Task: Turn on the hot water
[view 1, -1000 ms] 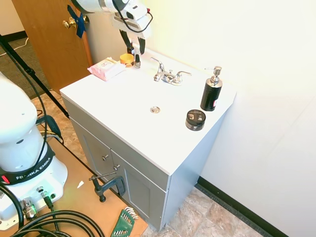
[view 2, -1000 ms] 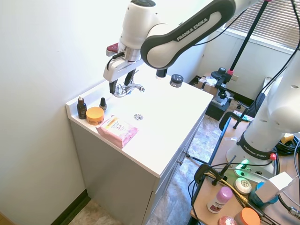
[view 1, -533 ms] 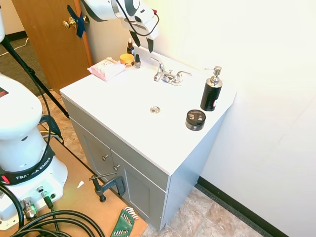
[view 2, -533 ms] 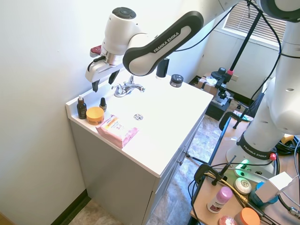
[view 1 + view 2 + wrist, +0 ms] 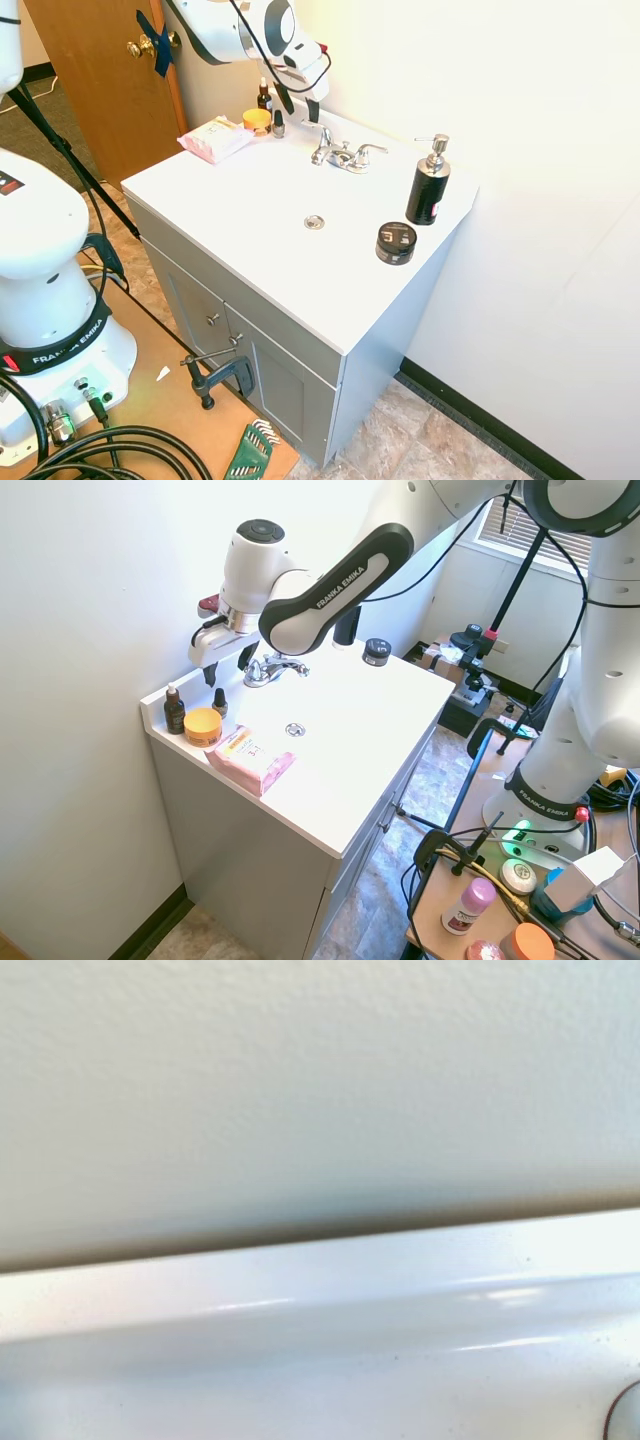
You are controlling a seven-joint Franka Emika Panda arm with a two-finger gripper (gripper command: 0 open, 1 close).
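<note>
Lowered toward the hot water handle, the gripper hangs with fingers parted.

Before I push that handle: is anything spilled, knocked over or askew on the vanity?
Nothing stands out. The faucet is dry, the soap pump bottle, dropper bottles and orange jar stand upright, and the pink wipes pack lies flat. The gripper is open, beside the faucet.

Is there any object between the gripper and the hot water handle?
No. In the first exterior view, only bare air separates the gripper from the hot water handle.
</note>
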